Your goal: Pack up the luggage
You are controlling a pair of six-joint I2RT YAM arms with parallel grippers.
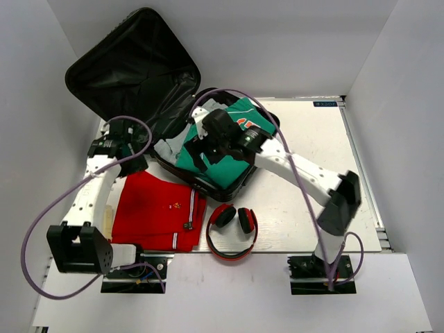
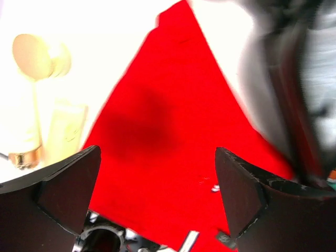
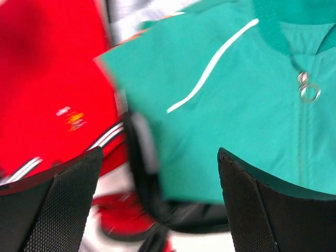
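- Right gripper [image 3: 157, 157] is hanging released over the green jacket [image 3: 236, 115], its black, grainy-textured fingers [image 3: 63, 210] standing apart with nothing between them. I judge it is hovering there because that garment is already lying inside the case.
- Left gripper [image 2: 156, 163] is likewise gaping wide and empty above the red garment [image 2: 157, 105], probably lining up to pinch that cloth as the next piece to go in.
- Luggage [image 1: 132, 62] is sitting at the far left of the table [image 1: 312, 152]. Its lid is leaning upright by the wall, showing its shiny black lining and leaving the lower half free for loading.
- Green jacket is looking soft and smooth, showing a darker collar band, thin white piping and a metal ring zip pull [image 3: 308, 92]. One edge is draping over the hard black rim.
- Red garment is lying flat and folded just beside the case.
- Headphones [image 1: 223, 218], red-banded with black padded cups, are resting near the case, and a cream bottle [image 2: 37, 58] with a round cap is lying beside the red cloth. Both are apparently waiting their turn.
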